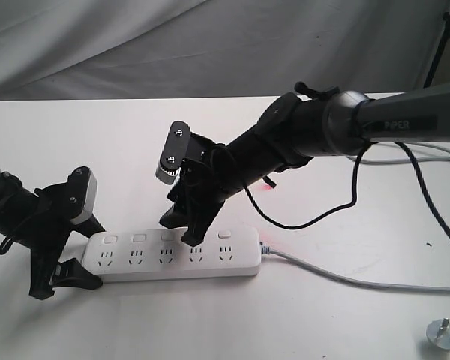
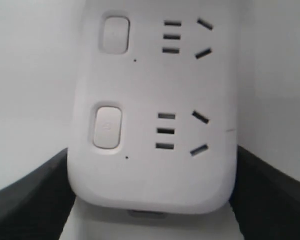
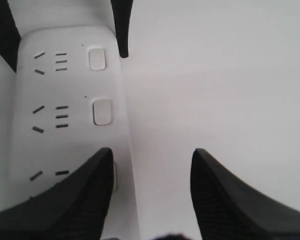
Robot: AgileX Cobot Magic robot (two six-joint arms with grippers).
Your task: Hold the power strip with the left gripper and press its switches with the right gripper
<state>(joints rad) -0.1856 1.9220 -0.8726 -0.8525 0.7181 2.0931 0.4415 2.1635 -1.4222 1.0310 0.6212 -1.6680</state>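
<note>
The white power strip (image 1: 172,262) lies flat on the white table, its switches (image 1: 139,238) in a row along the far side. My left gripper (image 1: 86,255) is shut on the strip's left end, one black finger on each long side. In the left wrist view, the fingers (image 2: 35,200) press against the power strip (image 2: 155,170). My right gripper (image 1: 181,229) hangs open over the middle of the strip. In the right wrist view, one of its fingers (image 3: 85,195) covers a middle switch (image 3: 114,175). Two more switches (image 3: 102,111) show beyond it. Whether the finger touches the switch, I cannot tell.
The strip's grey cord (image 1: 345,277) runs right across the table to a plug (image 1: 444,334) at the front right corner. A black cable (image 1: 345,206) droops from the right arm to the tabletop. A grey cloth hangs behind the table.
</note>
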